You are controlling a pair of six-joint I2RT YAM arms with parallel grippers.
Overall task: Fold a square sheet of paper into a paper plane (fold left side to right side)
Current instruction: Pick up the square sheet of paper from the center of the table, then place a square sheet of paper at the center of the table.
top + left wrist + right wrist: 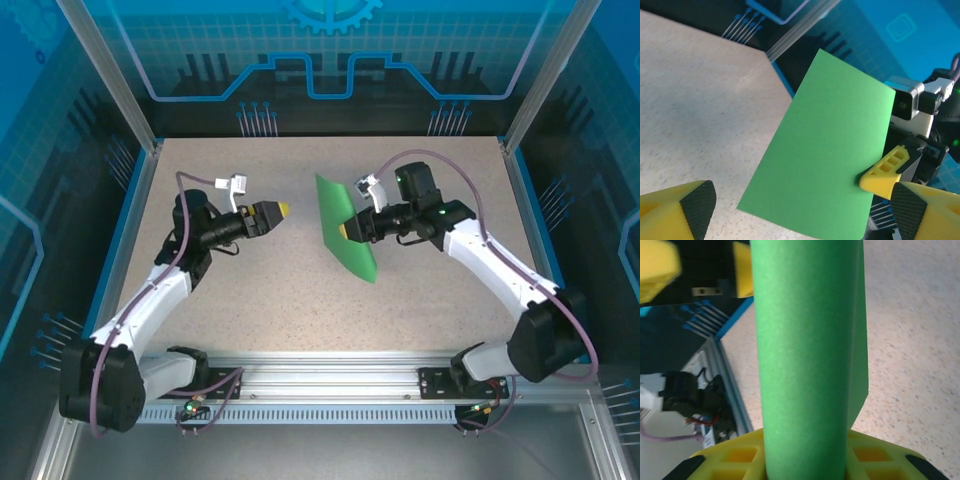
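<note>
The right gripper (347, 230) is clamped on the square sheet of paper (343, 225) and holds it up off the table (250, 300), a little right of the middle of the work area. From above, the sheet stands nearly on edge, a narrow green strip running from the far side toward the near side and slanting slightly to the right as it comes nearer. In the left wrist view its broad face is a plain green rectangle, tilted, with one yellow finger (884, 174) of the right gripper pressed on its right edge near the lower corner. In the right wrist view the paper rises straight up from between that gripper's yellow fingers (725, 460), its near side rounded like a soft fold and a second layer showing behind it on the right – so the sheet appears doubled over, though how sharp the crease is cannot be told. The left gripper (283, 210) points toward the sheet from the left, close to it but not touching. Its jaws stand wide apart with nothing between them, and its two yellow fingers (670, 212) sit in the lower corners of its own camera view.
</note>
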